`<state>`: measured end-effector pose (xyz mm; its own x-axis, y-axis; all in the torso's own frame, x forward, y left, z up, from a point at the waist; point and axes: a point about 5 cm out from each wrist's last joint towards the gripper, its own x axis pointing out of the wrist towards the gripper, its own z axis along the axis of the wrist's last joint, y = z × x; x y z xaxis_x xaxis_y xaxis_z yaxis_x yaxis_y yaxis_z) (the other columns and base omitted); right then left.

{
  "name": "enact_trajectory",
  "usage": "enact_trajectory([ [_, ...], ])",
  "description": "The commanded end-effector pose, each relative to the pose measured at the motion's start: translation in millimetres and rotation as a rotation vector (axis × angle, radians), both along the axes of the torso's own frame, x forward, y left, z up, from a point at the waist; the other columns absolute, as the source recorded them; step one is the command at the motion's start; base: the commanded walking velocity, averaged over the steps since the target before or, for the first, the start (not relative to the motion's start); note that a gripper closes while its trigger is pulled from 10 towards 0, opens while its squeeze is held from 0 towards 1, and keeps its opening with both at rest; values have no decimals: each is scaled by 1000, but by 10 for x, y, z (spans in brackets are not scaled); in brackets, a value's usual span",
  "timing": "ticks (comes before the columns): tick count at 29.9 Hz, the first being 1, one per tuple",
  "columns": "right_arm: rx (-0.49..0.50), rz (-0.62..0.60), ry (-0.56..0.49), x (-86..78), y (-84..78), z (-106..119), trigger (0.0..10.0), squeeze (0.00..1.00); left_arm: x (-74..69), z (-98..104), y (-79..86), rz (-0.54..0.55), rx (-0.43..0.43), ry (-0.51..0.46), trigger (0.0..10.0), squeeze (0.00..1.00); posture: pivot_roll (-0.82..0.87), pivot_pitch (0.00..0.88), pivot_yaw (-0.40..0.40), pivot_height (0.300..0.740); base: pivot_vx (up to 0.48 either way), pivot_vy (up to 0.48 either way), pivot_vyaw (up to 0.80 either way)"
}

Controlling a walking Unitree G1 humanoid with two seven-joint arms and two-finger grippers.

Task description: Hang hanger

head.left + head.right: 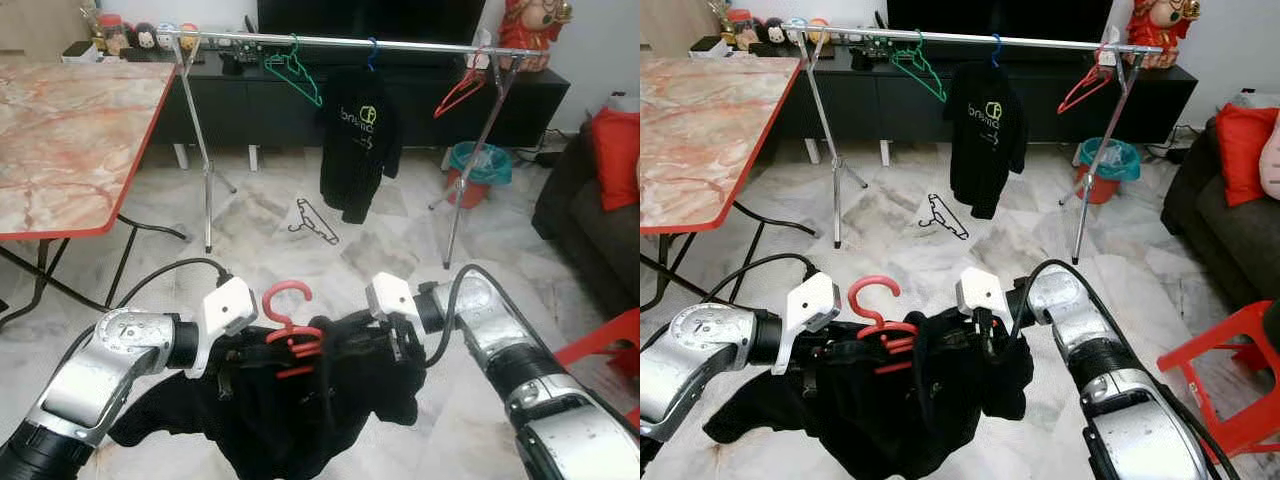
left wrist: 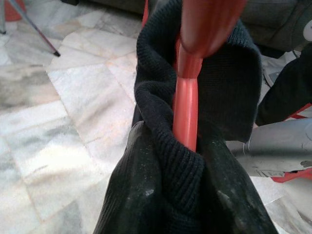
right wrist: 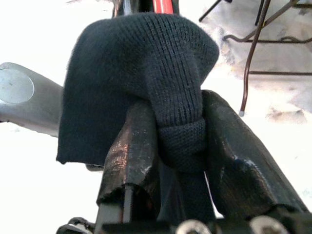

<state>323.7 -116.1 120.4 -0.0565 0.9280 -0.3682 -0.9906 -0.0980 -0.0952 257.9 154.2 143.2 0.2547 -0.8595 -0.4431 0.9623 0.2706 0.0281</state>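
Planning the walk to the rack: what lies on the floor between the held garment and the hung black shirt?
A dark hanger lies on the tiles, seen in both eye views, between the garment and shirt.

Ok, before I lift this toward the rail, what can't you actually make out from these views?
- Red hanger: its arms are buried in the black garment in both eye views.
- Left gripper: the knit fabric covers the inner sides of its fingertips in the left wrist view.
- Right gripper: bunched cloth fills the gap between its fingers; hanger contact hidden.
- Garment's lower edge: cut off by the eye views' bottom edge.
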Motion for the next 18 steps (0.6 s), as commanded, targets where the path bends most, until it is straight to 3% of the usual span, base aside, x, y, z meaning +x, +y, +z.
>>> enact_trajectory([
  [1,69,-3,-62,74,42,196,10000,1000,-52,-70,-61,-41,13,41,0,0,45,0,-66,736,0,0,0],
  [18,-14,20,-48,27,-35,93,10000,1000,-11,-61,21,24,-3,26,0,0,44,0,-66,736,0,0,0],
])
